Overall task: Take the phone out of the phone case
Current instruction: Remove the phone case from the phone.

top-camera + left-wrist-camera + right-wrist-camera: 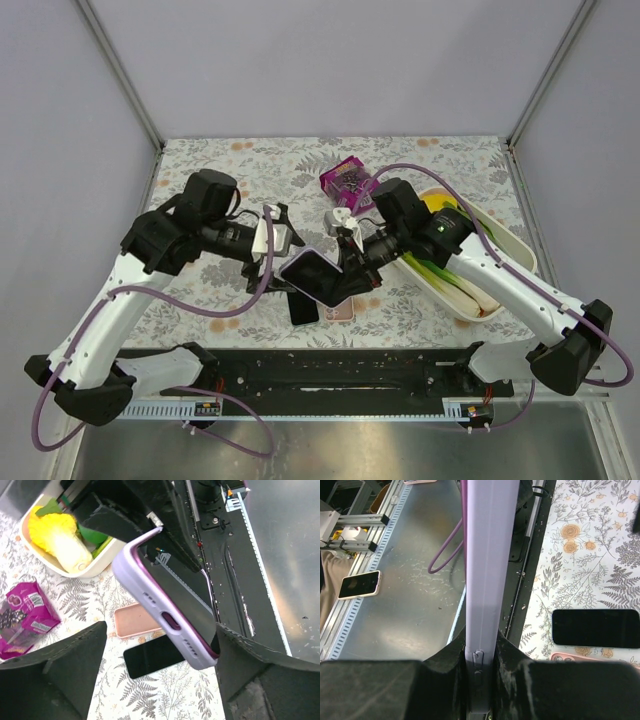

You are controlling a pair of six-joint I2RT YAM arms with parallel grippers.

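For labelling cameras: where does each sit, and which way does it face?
Top external: above and behind, looking down; left arm, right arm show.
Left wrist: on left arm, faces the cased phone's port end; open fingers flank it.
Right wrist: on right arm, looks along the case edge; fingers clamp it.
Wrist views share the black phone.

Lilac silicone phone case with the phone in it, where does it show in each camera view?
Top external: lilac silicone phone case, centre, raised.
Left wrist: centre, tilted.
Right wrist: edge-on vertical strip, centre.
Shared landmark: black phone lying flat.
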